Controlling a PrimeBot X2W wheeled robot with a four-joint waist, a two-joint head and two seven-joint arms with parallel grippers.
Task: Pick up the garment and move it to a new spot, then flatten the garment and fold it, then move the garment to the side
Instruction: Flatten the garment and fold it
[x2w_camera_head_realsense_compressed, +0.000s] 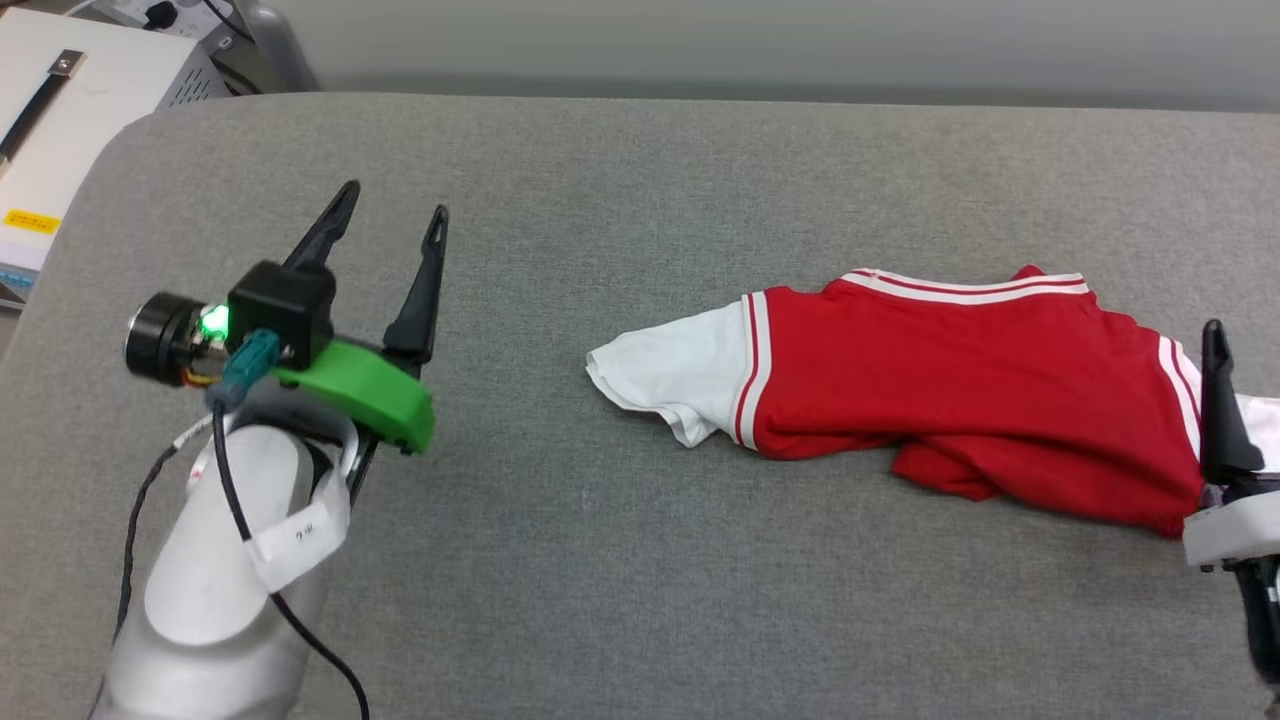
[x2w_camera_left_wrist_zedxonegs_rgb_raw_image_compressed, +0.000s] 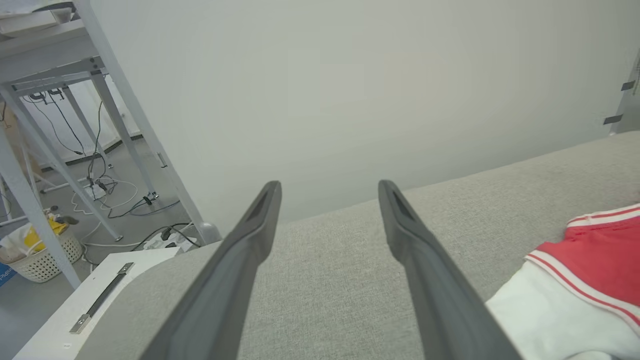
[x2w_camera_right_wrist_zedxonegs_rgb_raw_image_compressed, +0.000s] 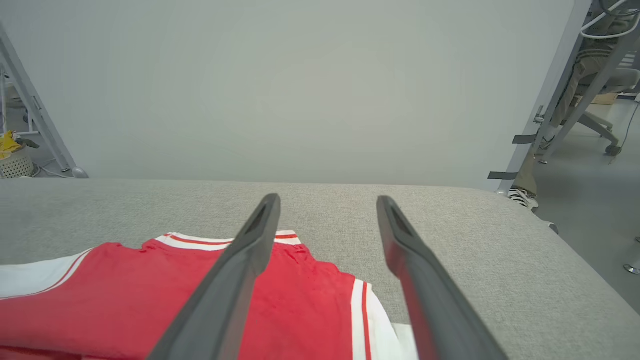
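The garment lies on the right half of the worktop, its long axis running left to right across the head view. It is soft red knit with white short sleeves, each edged with thin red stripes. A red-and-white striped band shows along the far edge. It is not flat: the near edge is doubled under into a rumpled red lump, and the body sags in shallow creases. One white sleeve points left, towards open grey cloth; the other sits at the right end, by the right tool.

That tool is much the nearer. Its two long dark fingers stand wide apart with nothing between them, angled over the right sleeve and shoulder. Whether they touch the fabric I cannot tell. The left tool is also spread wide and empty. It hangs well apart from the garment, off its left end, with bare worktop between it and the left sleeve.

Flattening seems the step in hand, and it likely turns on that left-right axis, one tool to each sleeve end.

The worktop is padded, covered in coarse grey weave, with a rounded corner. Beyond that corner stands a white cabinet.
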